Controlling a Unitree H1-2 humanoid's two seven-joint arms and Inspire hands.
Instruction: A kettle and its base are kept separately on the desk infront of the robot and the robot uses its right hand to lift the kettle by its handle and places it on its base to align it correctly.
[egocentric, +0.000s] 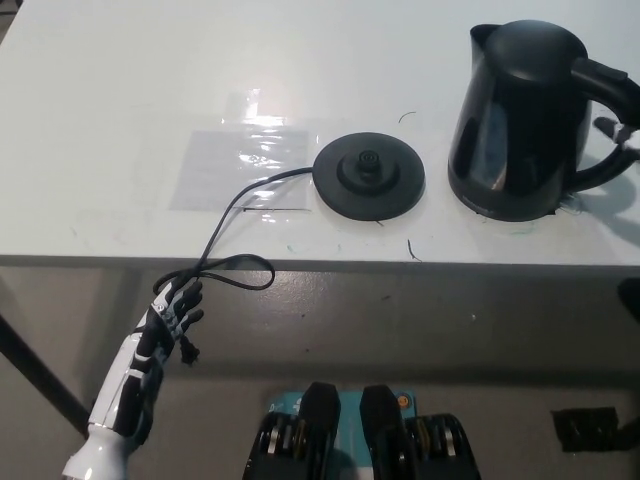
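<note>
A black kettle (515, 120) stands upright at the table's right side, handle toward the right edge of the picture. Its round black base (369, 177) lies flat to the left of it, a small gap apart, with nothing on it. Only a sliver of my black right hand (620, 131) shows at the picture's right edge, inside the loop of the handle; the rest is out of view. My white left hand (175, 310) hangs open below the table's front edge at the lower left, holding nothing.
The base's black cord (225, 225) runs left across the white table (120, 100), drops over the front edge and loops near my left hand. A clear plastic sheet (240, 165) lies flat left of the base.
</note>
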